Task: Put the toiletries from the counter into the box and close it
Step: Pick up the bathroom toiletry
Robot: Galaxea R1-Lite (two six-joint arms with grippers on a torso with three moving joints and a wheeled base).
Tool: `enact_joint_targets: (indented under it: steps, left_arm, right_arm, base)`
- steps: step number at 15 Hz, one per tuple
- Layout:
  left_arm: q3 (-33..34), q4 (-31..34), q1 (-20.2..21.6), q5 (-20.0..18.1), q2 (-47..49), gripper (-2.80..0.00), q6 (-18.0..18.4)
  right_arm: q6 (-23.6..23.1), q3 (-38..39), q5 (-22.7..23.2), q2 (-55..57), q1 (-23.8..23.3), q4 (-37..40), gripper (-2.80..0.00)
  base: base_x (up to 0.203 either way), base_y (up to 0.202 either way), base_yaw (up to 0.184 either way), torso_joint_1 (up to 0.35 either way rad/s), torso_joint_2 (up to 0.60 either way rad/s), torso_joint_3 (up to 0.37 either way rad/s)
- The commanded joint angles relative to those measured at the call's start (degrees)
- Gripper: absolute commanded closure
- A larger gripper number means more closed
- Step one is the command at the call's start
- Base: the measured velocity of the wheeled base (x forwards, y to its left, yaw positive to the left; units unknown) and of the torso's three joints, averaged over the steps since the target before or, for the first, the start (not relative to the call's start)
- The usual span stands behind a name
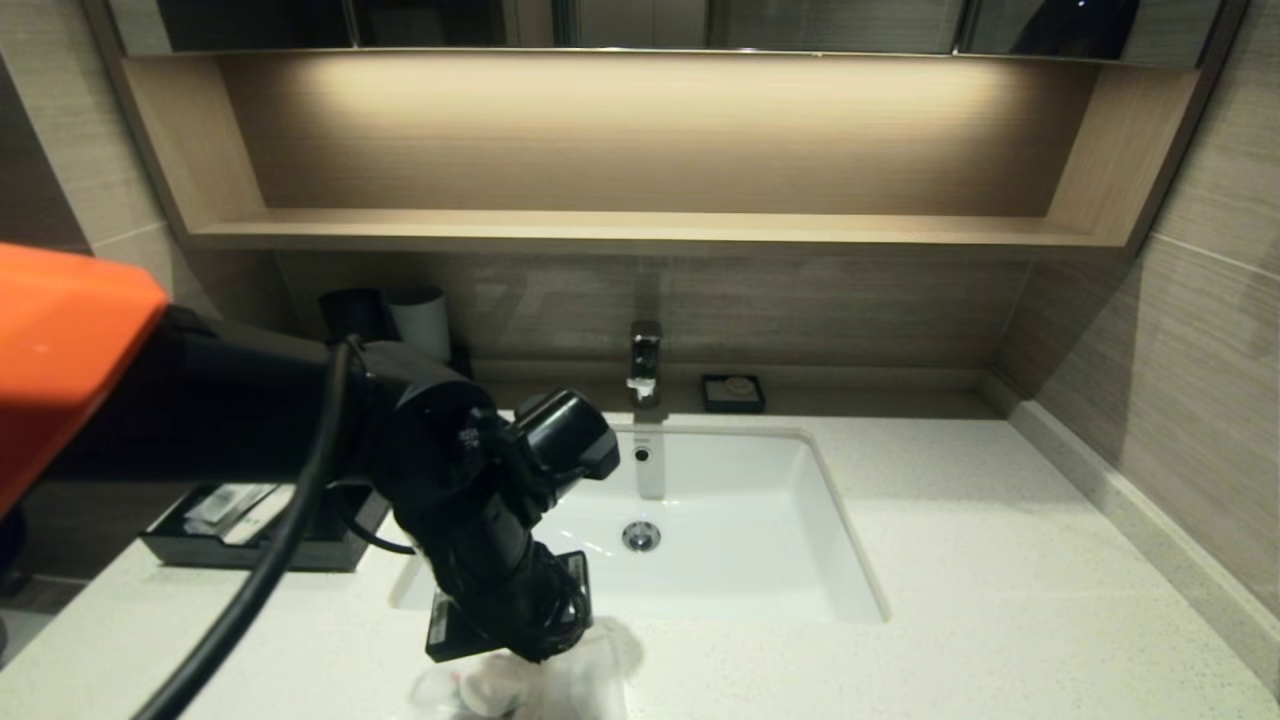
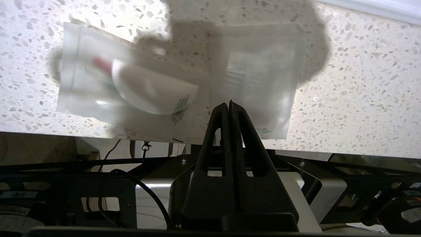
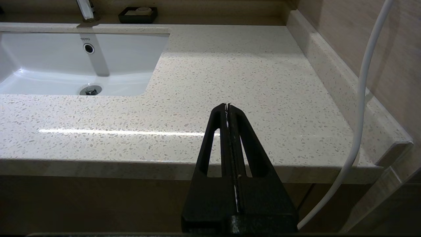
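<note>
Down at the front edge of the tabletop point(image 2: 361, 82), two clear plastic-wrapped packets are lying side by side – a squarish packet point(image 2: 125, 85) showing a white round disc, and a rectangular packet point(image 2: 260, 79) with faint printed lines, its long axis running from the edge toward the sink point(image 1: 730, 520). Hovering over them at about 6 o'clock of the basin, the left gripper point(image 2: 229, 105) is keeping its fingers pressed together on nothing. At 9 o'clock the box point(image 1: 250, 525) is sitting open with wrapped items inside. Off the tabletop's front edge, the right gripper point(image 3: 227, 107) is holding its fingers pressed together.

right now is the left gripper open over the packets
No, the left gripper has its fingers pressed together, above the near edge of the clear packets.
</note>
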Motion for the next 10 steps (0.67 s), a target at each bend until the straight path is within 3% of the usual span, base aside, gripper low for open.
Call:
enact_joint_targets:
  steps: [1, 4, 9, 10]
  left_arm:
    - [-0.8, 0.3, -1.7, 0.1, 0.0, 0.00, -0.2]
    - [-1.0, 0.4, -2.3, 0.2, 0.6, 0.00, 0.8]
    - [-0.7, 2.7, -3.5, 0.5, 2.1, 0.00, 5.7]
    - [-0.7, 2.7, -3.6, 0.5, 2.1, -2.80, 6.4]
  right_arm:
    - [-0.1, 0.1, 0.0, 0.0, 0.0, 0.0, 0.00]
    - [0.0, 0.1, 0.0, 0.0, 0.0, 0.0, 0.00]
    - [0.0, 0.1, 0.0, 0.0, 0.0, 0.0, 0.00]
    - [0.0, 0.1, 0.0, 0.0, 0.0, 0.0, 0.00]
  base:
    - [0.000, 0.000, 0.000, 0.000, 0.00, 0.000]
    - [0.000, 0.000, 0.000, 0.000, 0.00, 0.000]
    - [0.000, 0.000, 0.000, 0.000, 0.00, 0.000]
    - [0.000, 0.000, 0.000, 0.000, 0.00, 0.000]
